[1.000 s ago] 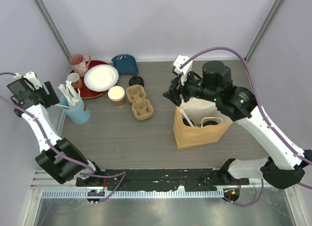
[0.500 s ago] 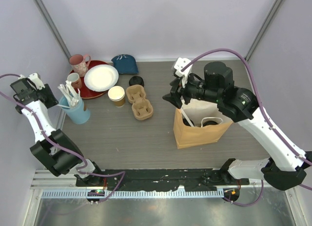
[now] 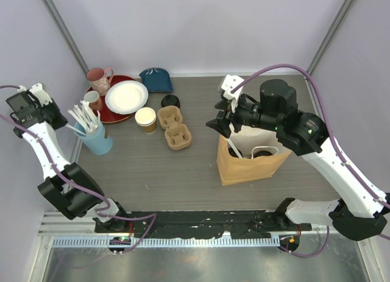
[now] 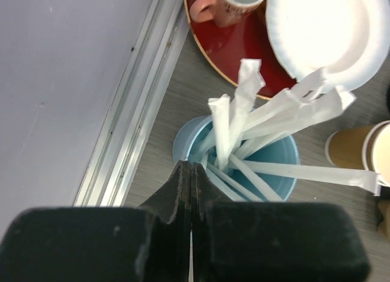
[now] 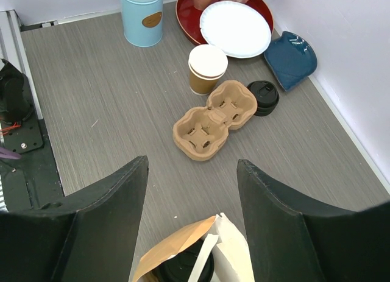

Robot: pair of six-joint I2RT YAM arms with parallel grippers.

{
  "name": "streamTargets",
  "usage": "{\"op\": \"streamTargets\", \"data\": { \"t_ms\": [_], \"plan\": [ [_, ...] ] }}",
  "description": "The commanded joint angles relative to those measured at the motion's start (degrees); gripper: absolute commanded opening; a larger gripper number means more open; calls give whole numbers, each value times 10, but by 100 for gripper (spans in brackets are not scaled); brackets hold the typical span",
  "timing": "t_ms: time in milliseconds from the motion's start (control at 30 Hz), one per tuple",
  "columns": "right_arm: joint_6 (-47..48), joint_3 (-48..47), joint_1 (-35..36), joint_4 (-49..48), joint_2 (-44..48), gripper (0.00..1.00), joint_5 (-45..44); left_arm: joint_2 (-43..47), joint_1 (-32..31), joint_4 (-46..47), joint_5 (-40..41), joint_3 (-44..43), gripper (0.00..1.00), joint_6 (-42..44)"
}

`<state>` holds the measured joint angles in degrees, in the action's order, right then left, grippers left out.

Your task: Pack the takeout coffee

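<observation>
Fingers point(image 4: 181, 193) on the left arm pinch shut facing the blue cup point(image 4: 281, 167); right fingers point(image 5: 103, 221) spread wide above the bag point(image 5: 173, 251).

Bright even light, soft shadows, glare on white plate point(image 4: 323, 32), blurry foreground.

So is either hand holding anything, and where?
Yes. The left hand is shut on a straw at the blue cup; the right hand is open and empty above the paper bag.

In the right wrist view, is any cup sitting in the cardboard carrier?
No, both wells of the cardboard carrier are empty, and the nearest tan cup stands on the surface beside it.
</observation>
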<state>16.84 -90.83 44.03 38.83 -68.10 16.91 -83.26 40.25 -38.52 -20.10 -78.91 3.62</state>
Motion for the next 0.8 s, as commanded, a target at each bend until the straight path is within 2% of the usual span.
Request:
{"op": "streamTargets", "data": {
  "t_ms": [0,167,300,367,600,700,733,767],
  "plan": [
    [8,-1,-1,-17,17,65,10,45,2,-19,-51,-66,0,9],
    [9,-2,0,-16,14,65,19,36,2,-103,-89,-188,0,41],
    [7,0,-1,-19,16,65,23,28,1,-172,-171,-284,0,66],
    [4,0,-1,-24,15,65,24,31,1,-176,-195,-311,0,63],
    [-9,-3,-1,-40,2,65,37,40,-15,-190,-255,-426,0,35],
    [-15,-3,-1,-56,-1,65,42,42,-17,-184,-316,-445,0,-4],
    [-19,-3,-1,-65,-2,65,42,48,-22,-173,-375,-440,0,-52],
    [-29,-4,-1,-75,-3,65,41,51,-31,-160,-397,-433,0,-76]
  ]
}}
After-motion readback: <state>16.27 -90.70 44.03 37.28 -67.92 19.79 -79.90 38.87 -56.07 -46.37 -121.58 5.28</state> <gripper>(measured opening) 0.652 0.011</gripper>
